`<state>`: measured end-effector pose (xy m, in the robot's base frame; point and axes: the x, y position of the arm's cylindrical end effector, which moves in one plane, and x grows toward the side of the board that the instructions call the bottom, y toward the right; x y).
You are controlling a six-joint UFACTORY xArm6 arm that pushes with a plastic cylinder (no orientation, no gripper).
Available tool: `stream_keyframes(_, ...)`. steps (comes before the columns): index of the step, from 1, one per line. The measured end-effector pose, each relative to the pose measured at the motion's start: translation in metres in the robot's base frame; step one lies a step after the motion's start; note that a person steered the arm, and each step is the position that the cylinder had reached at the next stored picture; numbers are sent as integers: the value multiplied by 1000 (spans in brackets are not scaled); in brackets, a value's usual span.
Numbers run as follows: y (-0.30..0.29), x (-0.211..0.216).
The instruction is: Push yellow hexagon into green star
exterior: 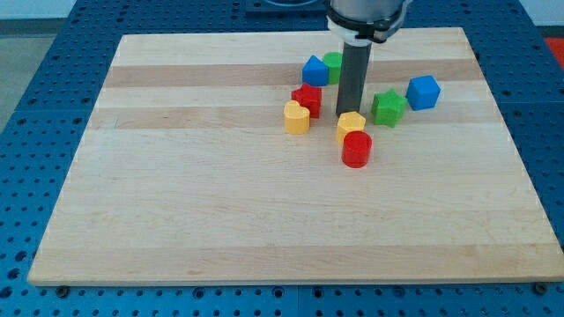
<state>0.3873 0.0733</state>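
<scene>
The yellow hexagon (351, 125) lies right of the board's centre, touching the red cylinder (357, 149) just below it. The green star (389, 106) sits a short way to its upper right, with a small gap between them. My tip (350, 114) comes down right at the hexagon's top edge, seemingly touching it, with the green star to its right. The rod rises from there to the view's top.
A yellow heart-like block (297, 117) and a red block (307, 99) lie left of the rod. A blue block (315, 71) and a green block (332, 64) sit above them. A blue cube (423, 92) is right of the star. The wooden board (176, 194) ends near the view's edges.
</scene>
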Motion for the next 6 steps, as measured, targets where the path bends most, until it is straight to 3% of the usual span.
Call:
stream_keyframes(3, -15, -1)
stream_keyframes(6, -31, 50)
